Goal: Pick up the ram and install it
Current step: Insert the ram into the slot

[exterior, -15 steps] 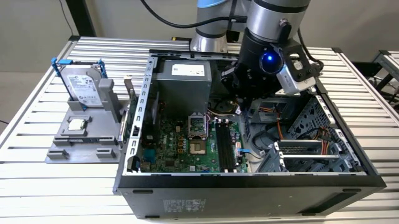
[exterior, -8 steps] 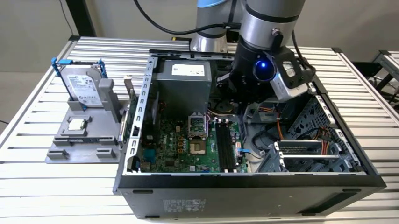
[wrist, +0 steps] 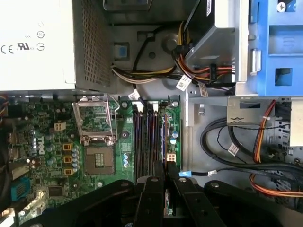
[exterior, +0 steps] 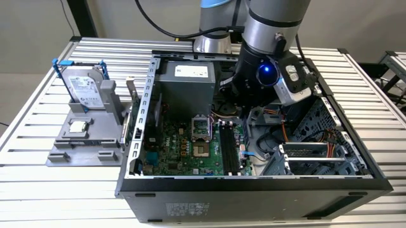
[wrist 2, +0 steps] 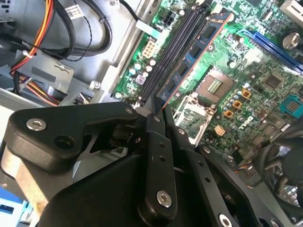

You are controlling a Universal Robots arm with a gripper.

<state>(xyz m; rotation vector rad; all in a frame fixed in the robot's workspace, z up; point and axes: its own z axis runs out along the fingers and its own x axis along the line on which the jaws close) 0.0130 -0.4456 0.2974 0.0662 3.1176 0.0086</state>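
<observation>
gripper (wrist 2: pixel 158 111) fingers are nearly closed, pinching one end of the ram (wrist 2: pixel 196 54), edge-on between the pads. in the second wrist view the ram is a thin blue board with black chips and a reddish edge, standing on its long edge along the slots (wrist 2: pixel 170 52), just beside the empty cpu socket (wrist 2: pixel 213 85); whether it is fully seated cannot be told. in the first wrist view the fingertips (wrist: pixel 173 169) sit over the near end of the black slots (wrist: pixel 147 142). judgement: the ram is light, stiff and brittle, with bare contacts; best held by its short ends or top edge, off the chips, and pressed straight down, not twisted. farther out, in the exterior view, the arm (exterior: pixel 266 57) reaches into the open case (exterior: pixel 152 95); beyond the case wall a hard drive (exterior: pixel 85 88) stands in a grey holder (exterior: pixel 82 142) on the table (exterior: pixel 38 190).
</observation>
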